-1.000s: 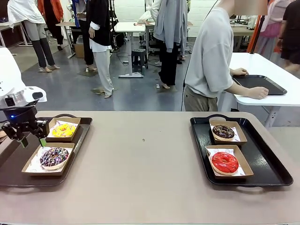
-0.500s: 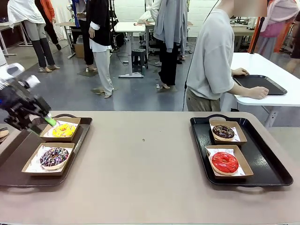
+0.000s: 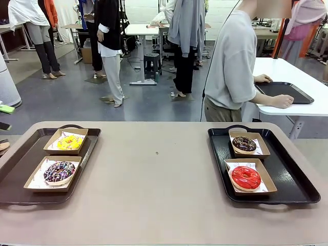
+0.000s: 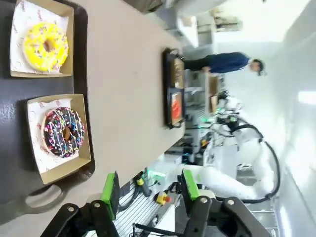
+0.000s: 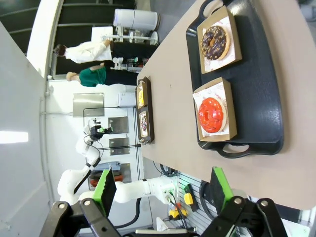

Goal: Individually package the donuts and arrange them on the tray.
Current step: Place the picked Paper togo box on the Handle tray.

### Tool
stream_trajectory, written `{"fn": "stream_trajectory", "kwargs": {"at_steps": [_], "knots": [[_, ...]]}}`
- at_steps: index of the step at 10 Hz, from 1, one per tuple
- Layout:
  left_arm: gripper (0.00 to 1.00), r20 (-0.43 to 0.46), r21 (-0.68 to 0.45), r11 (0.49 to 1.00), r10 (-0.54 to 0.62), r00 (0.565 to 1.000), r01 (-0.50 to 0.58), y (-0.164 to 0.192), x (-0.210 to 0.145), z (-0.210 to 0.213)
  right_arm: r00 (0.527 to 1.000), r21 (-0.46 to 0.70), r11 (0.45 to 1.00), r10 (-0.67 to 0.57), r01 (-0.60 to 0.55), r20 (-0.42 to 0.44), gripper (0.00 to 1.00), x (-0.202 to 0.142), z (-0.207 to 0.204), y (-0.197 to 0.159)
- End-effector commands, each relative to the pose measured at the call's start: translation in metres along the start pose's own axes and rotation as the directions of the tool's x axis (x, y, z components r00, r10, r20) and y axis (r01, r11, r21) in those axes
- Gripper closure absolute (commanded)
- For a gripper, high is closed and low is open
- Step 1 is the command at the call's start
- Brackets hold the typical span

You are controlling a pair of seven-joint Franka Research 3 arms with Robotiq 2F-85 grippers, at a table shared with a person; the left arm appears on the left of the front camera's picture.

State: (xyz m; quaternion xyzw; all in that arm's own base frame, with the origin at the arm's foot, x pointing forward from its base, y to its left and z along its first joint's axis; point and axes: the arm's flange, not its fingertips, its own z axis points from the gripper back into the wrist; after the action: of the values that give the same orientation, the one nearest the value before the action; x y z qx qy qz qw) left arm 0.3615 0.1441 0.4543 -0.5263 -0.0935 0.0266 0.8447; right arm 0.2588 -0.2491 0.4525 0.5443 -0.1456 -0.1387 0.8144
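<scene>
Broad tan surface (image 3: 154, 195) carrying two dark trays: left tray (image 3: 20, 159) with yellow-iced donut (image 3: 69, 142) behind sprinkled dark donut (image 3: 59, 171), right tray (image 3: 292, 179) with chocolate donut (image 3: 244, 144) behind glossy red donut (image 3: 245, 177), each in its own cardboard boat. Left tool (image 4: 148, 186) and right tool (image 5: 160, 185) both off the surface's near edge, pads spread, pinching nothing.

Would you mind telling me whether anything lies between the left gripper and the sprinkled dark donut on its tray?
Nothing visible does. The left gripper hangs open past the tray's handle, and the sprinkled dark donut sits uncovered in its open cardboard box.
</scene>
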Motion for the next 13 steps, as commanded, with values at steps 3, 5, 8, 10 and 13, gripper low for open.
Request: {"fn": "stream_trajectory", "kwargs": {"at_steps": [3, 5, 8, 10, 13], "knots": [[0.34, 0.062, -0.19, 0.982, 0.014, 0.998, -0.002, 0.072, -0.013, 0.046, 1.0, 0.019, 1.0, 0.01, -0.01, 0.004, 0.0, -0.001, 0.001, 0.001], [0.34, 0.085, -0.21, 0.977, 0.052, 0.995, -0.033, 0.1, -0.023, 0.065, 1.0, 0.019, 1.0, 0.01, -0.01, 0.004, 0.0, -0.001, 0.001, 0.001], [0.34, 0.115, -0.219, 0.975, 0.064, 0.991, -0.037, 0.116, -0.035, 0.076, 1.0, 0.019, 1.0, 0.01, -0.01, 0.004, 0.0, -0.001, 0.001, 0.001], [0.34, 0.096, -0.198, 0.977, 0.097, 0.991, -0.076, 0.113, -0.034, 0.067, 1.0, 0.019, 1.0, 0.01, -0.01, 0.004, 0.0, -0.001, 0.001, 0.001], [0.34, 0.096, -0.198, 0.977, 0.097, 0.991, -0.076, 0.113, -0.034, 0.067, 1.0, 0.019, 1.0, 0.01, -0.01, 0.004, 0.0, -0.001, 0.001, 0.001]]}}
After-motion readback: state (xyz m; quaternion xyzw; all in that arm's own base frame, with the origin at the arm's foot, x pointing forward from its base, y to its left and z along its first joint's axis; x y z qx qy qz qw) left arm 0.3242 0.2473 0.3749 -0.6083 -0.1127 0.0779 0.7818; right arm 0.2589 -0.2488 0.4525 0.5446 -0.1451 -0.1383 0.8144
